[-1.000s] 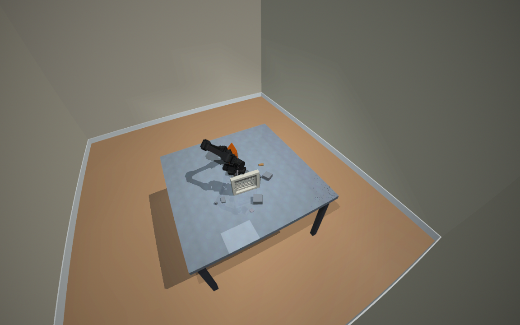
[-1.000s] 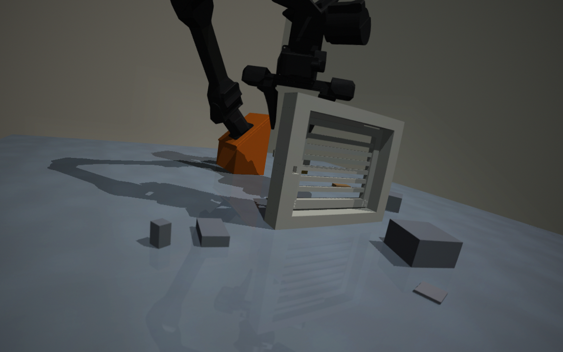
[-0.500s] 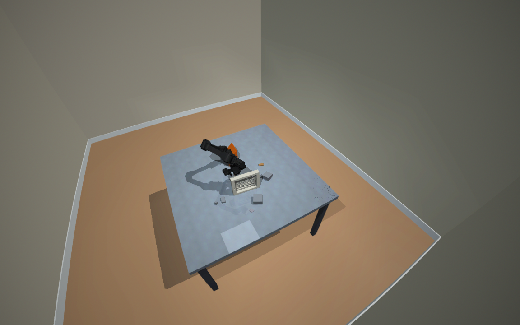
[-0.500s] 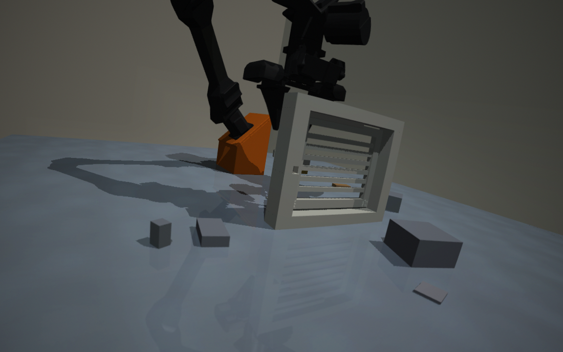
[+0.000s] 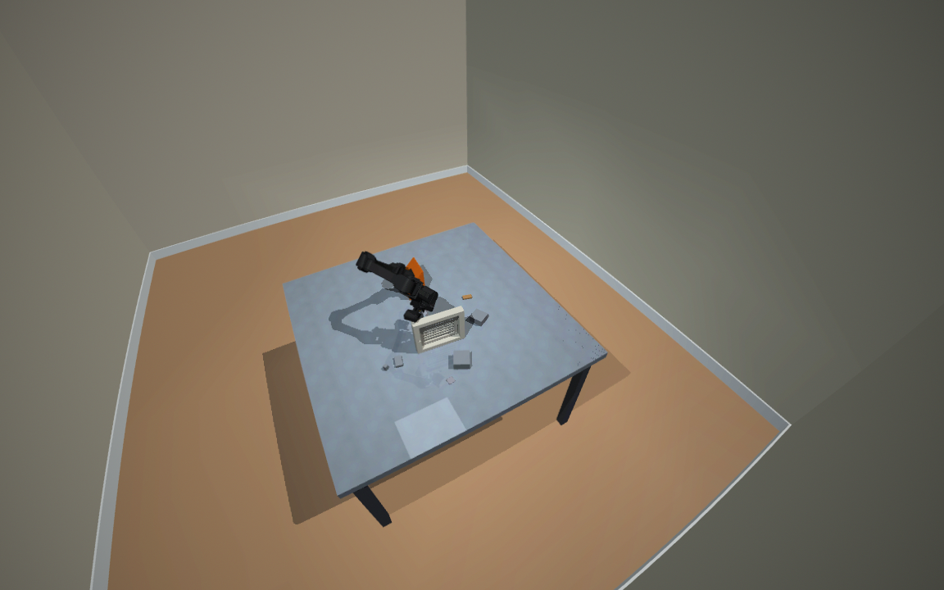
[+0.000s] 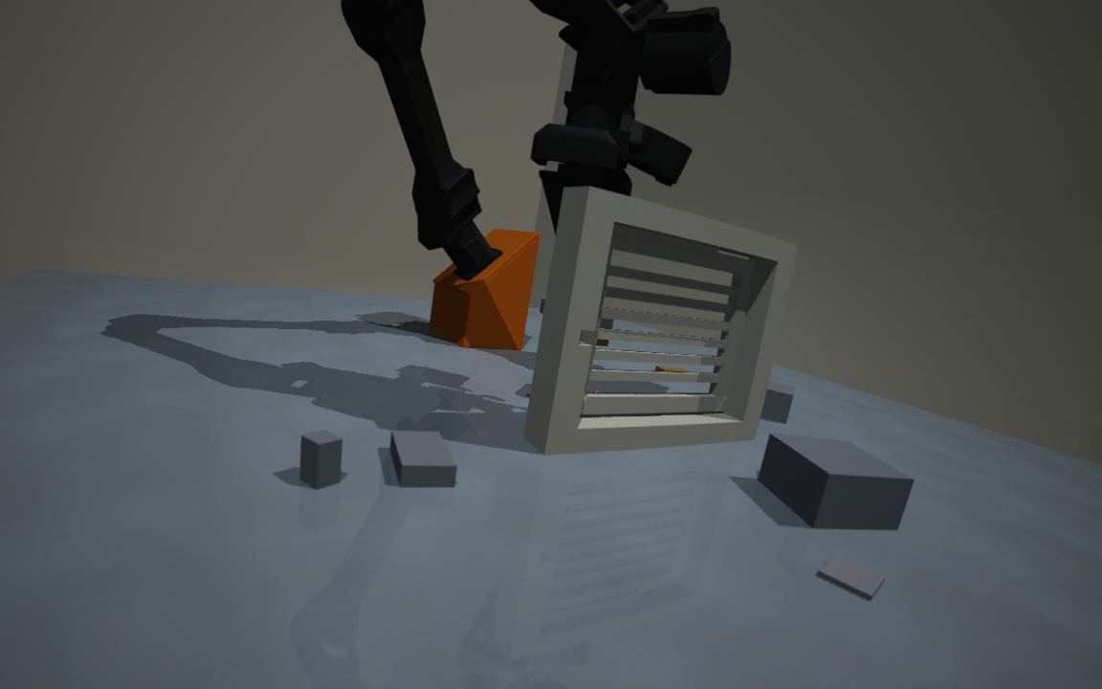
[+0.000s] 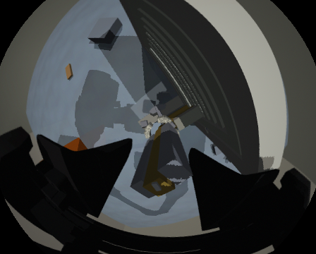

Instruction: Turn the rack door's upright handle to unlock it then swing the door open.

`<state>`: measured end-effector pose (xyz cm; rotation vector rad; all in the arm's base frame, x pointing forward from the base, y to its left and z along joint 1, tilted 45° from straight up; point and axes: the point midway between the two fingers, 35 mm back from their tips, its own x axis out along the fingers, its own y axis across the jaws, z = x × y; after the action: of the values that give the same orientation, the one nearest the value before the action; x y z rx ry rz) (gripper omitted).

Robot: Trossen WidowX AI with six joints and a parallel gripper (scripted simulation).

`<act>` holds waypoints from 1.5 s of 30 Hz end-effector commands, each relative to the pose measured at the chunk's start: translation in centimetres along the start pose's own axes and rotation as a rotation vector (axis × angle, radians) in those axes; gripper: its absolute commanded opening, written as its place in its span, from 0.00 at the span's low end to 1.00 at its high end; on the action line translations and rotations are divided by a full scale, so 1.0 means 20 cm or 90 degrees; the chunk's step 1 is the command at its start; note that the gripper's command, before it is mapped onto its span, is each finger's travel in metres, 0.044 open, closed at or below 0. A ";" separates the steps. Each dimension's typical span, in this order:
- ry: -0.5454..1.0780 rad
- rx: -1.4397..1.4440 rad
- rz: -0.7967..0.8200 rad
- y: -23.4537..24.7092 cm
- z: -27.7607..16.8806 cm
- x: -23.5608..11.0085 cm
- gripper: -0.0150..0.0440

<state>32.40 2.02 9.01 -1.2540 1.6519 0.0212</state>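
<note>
The pale rack frame (image 5: 438, 317) (image 6: 567, 343) (image 7: 267, 70) stands upright on the table. Its slatted door (image 5: 438, 333) (image 6: 649, 404) looks closed within the frame. The upright handle (image 7: 156, 159), dark grey with a brown-gold stripe, stands on the arm's side of the door. My gripper (image 7: 161, 148) points down over the handle and is open, one finger on each side of it, with gaps showing in the wrist view. In the exterior view the frame hides the fingertips. The handle's exact turn is hard to tell.
The orange arm base (image 5: 415, 270) (image 6: 495, 300) (image 7: 77, 144) is behind the rack. Grey blocks (image 6: 320, 459) (image 6: 424, 459) (image 6: 837, 483) and a thin plate (image 6: 851, 578) lie in front. Another grey block (image 5: 479, 316) (image 7: 105, 28) and a small orange block (image 5: 466, 297) (image 7: 69, 71) lie beside or behind it.
</note>
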 end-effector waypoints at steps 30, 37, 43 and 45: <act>-0.001 -0.576 0.000 0.00 0.00 0.00 0.42; -0.001 -0.576 0.000 0.00 0.00 0.00 0.34; -0.001 -0.576 0.000 0.00 0.00 0.00 0.30; -0.001 -0.574 0.000 0.00 0.00 0.00 0.30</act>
<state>32.41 2.02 9.01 -1.8996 1.6854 0.8457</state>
